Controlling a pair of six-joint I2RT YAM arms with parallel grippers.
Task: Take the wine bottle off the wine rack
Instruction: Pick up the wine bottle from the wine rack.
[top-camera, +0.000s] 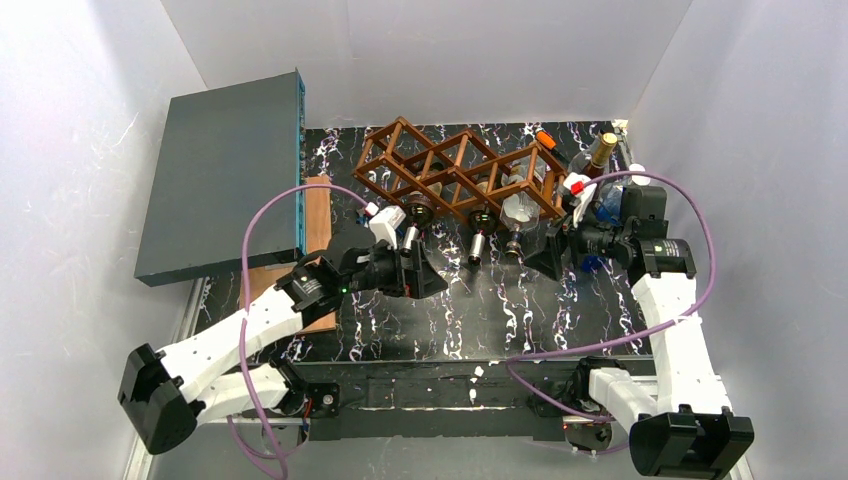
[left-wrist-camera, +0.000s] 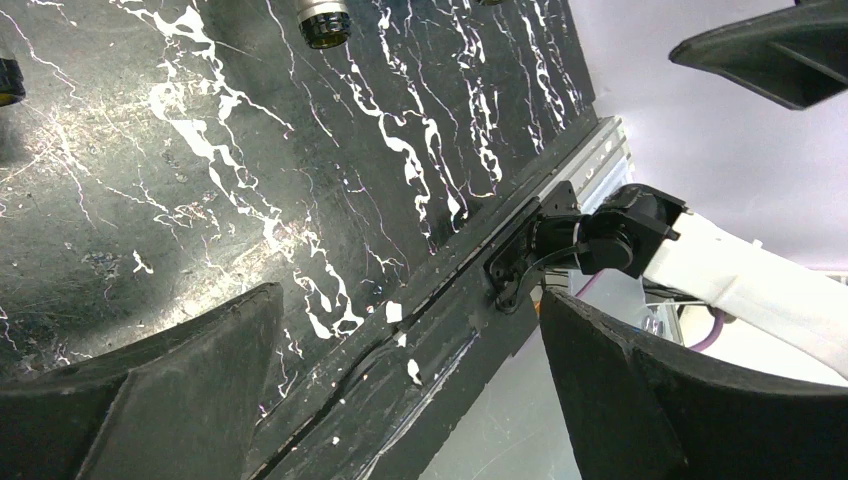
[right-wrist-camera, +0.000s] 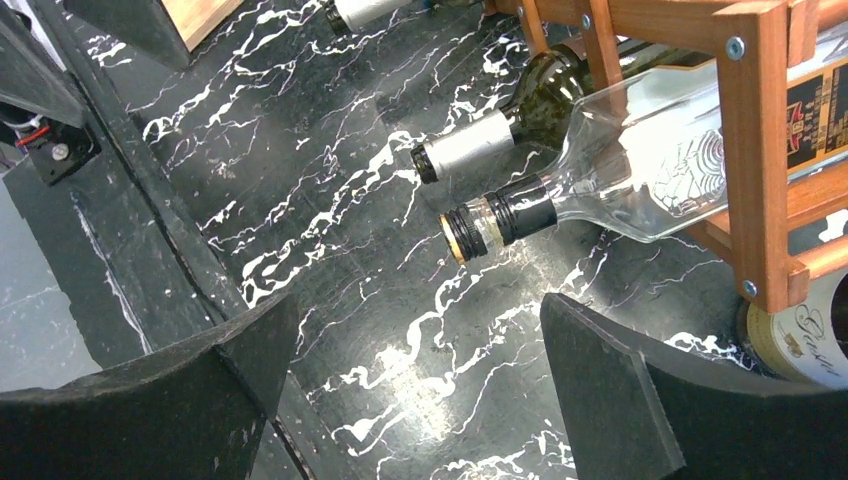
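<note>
One clear bottle (right-wrist-camera: 640, 170), neck nearward

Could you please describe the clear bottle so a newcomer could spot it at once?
Find the brown wooden wine rack at the back of the black marbled table. Of the bottles lying in it, take the rightmost, the clear glass bottle. Unlike the dark green bottle beside it, it is see-through with a black collar.

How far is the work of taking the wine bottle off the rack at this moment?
Nothing looks done yet: three bottles lie in the wine rack, necks sticking out. In hand: the right gripper is open and empty before the clear bottle; the left gripper is open too. Left: grip a neck and pull it out.
</note>
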